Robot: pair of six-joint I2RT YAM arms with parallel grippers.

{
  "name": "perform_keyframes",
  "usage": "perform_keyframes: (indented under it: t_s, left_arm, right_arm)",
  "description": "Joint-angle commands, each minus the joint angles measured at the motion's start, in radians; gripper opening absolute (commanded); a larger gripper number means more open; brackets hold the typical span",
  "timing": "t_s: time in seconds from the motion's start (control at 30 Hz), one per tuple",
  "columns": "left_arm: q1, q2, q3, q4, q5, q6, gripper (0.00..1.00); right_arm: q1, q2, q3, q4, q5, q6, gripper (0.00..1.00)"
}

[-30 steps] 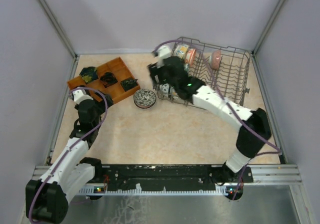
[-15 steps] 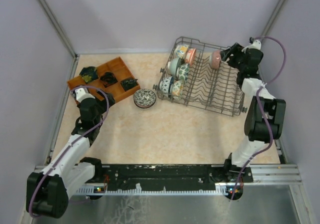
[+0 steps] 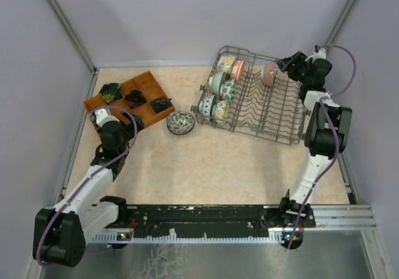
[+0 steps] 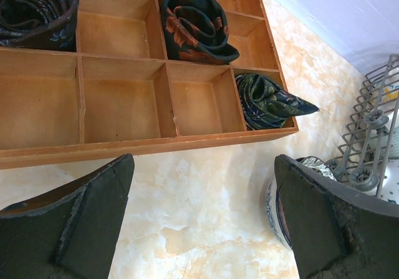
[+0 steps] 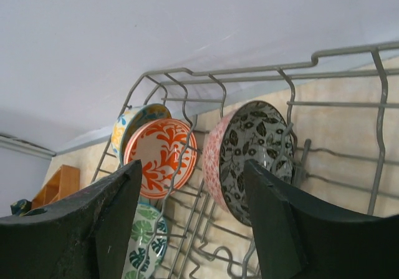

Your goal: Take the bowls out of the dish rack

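Ceramic bowls [image 3: 219,83], about 7, stand on edge in the dish rack [image 3: 274,113] at the far right; 1 bowl [image 3: 180,122] sits on the table [image 3: 206,166] just left of it. Unloading is judged barely begun. Right gripper [image 5: 192,173]: released, empty, at the pink bowl [image 3: 269,74]. Left gripper [image 4: 204,166]: released, empty, beside the wooden tray [image 4: 124,145]. No legible writing or brand.

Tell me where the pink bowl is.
In the top view, the pink bowl stands in the dish rack near the middle of its far side, beside the right gripper.
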Motion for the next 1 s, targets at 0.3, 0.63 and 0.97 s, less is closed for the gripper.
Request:
perform_keyframes:
  t_s: [0.3, 0.63, 0.97]
  left_arm:
    - [0.007, 0.002, -0.003, 0.057, -0.011, -0.003, 0.99]
    - [0.007, -0.003, -0.015, 0.068, 0.007, -0.005, 0.99]
    - [0.007, -0.006, -0.017, 0.067, 0.013, -0.006, 0.99]
  right_arm:
    - [-0.009, 0.161, 0.206, 0.074, -0.115, 0.027, 0.64]
    - [-0.008, 0.215, 0.24, 0.046, -0.15, 0.036, 0.6]
    - [-0.002, 0.255, 0.248, 0.061, -0.184, 0.065, 0.54]
